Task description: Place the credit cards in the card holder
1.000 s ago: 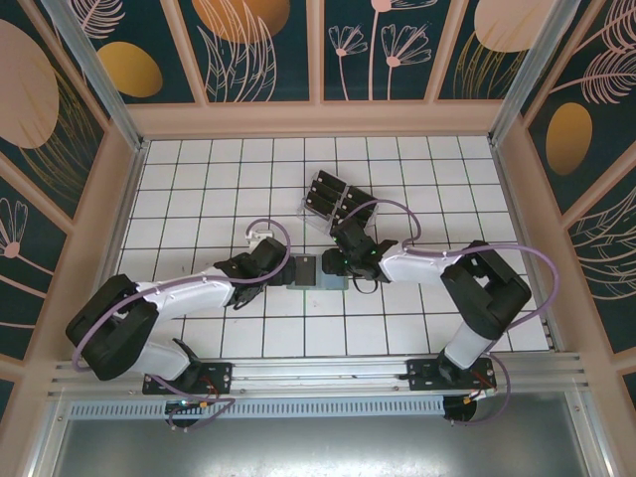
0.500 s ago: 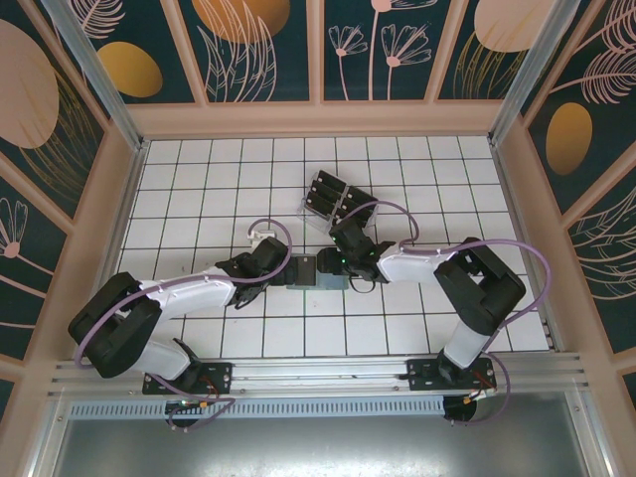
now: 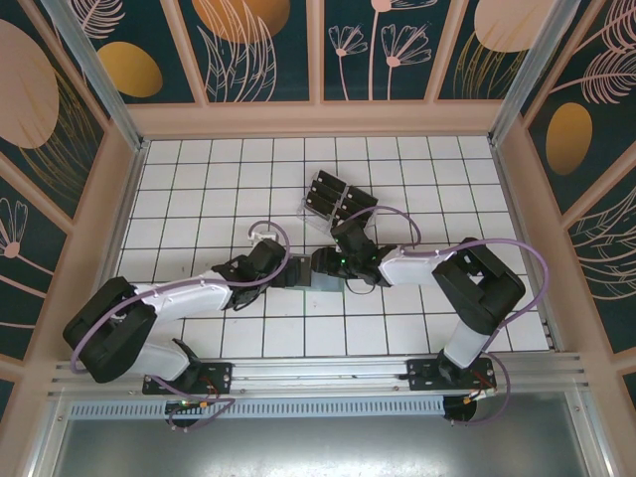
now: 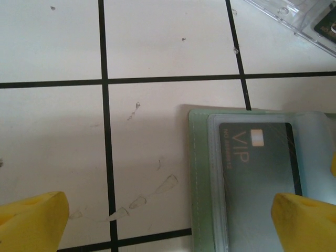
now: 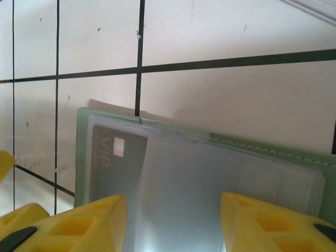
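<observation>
- One white tiled table (image 3: 199,179) carries everything, and the work is gathered at its middle.
- Two arms are brought together there from the left and right, with the card holder lying between their tips.
- Wide-open jaws are shown by the left gripper (image 4: 168,226); nothing is held, and its right finger is poised over the holder's near edge.
- Partly parted jaws are shown by the right gripper (image 5: 173,220), set low over the holder's clear pocket; whether anything is pinched cannot be told.
- Just beyond the grippers, on the far side, a clear slotted rack (image 3: 333,197) is seen, with several dark credit cards (image 3: 320,194) in it.
- Flat on the tiles lies the card holder (image 4: 199,178): grey-green, stitched at the edge, round-cornered, with a frosted transparent sleeve on top.
- Inside that sleeve one dark card (image 4: 257,168) is visible, marked "VIP" with a small pale chip; it looks fully seated.
- By this showing the task is judged begun but far from finished: one card is stowed, and those in the rack are left to be moved.
</observation>
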